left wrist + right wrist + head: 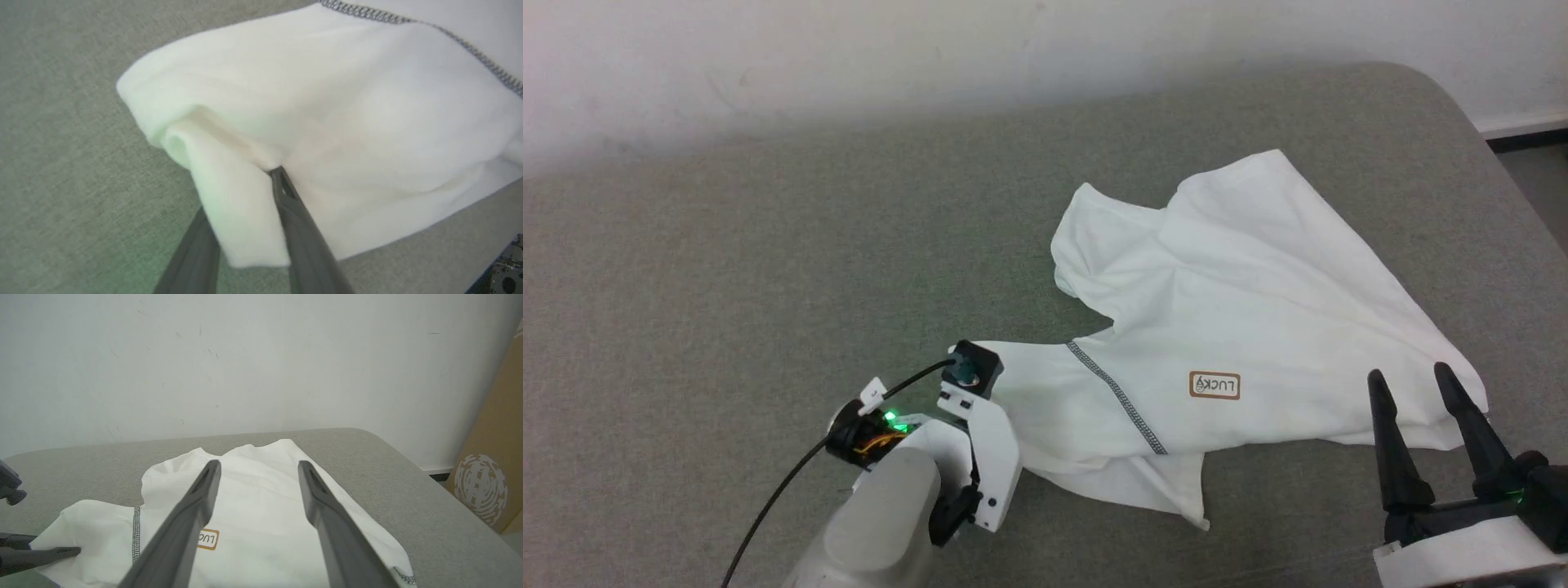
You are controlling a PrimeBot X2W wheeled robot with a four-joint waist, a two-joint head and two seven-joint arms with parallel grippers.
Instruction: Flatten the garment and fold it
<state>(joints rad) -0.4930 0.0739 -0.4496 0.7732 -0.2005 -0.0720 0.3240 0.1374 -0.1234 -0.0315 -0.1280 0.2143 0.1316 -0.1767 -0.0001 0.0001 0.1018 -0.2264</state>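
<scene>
White garment (pixel 1258 310) lies crumpled on surface (pixel 768 286), stretched sideways through logo patch (pixel 1214 385); left gripper (pixel 249 196) jaws straddle sleeve fold left of patch, clamping unclear; right gripper (pixel 1409 374) jaws spread, empty, at hem right of patch.

Left arm: pale rounded forearm (pixel 882 523) comes up from the bottom edge of the head view, and the white wrist housing (pixel 990 457) is bent forward and down, green light lit. Left gripper (pixel 241 200) is low, its two long dark fingers (pixel 302 237) standing apart with a flap of the thin white T-shirt (pixel 327 102) lying between them; whether they pinch it is unclear. Right gripper (pixel 1410 377) is at lower right, raised, its dark fingers spread wide and pointing up and away.
</scene>
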